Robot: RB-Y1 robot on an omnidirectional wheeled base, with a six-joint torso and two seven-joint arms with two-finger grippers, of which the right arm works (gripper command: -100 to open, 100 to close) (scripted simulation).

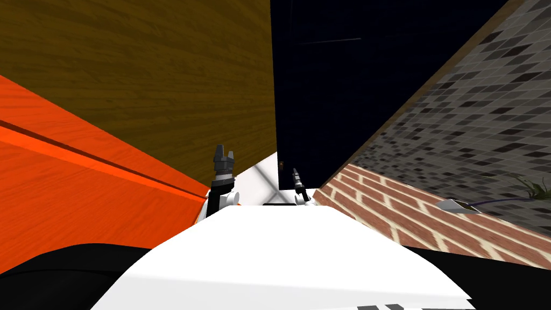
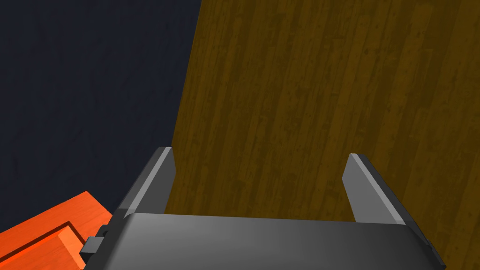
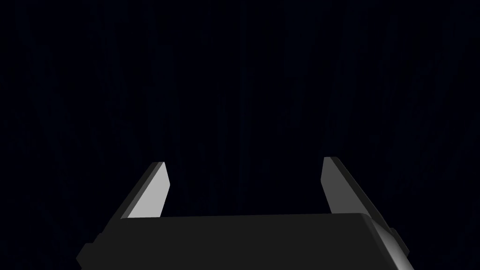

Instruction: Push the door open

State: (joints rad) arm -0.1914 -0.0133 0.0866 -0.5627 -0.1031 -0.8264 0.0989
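While both tools stand open and empty, the right tool (image 1: 295, 172) points straight at the dark navy door (image 1: 344, 97), a tall flat panel just ahead, so I judge the right arm the nearer one to push. The left tool (image 1: 225, 152) faces the brown wood wall (image 1: 150, 70) beside the door's upright edge.
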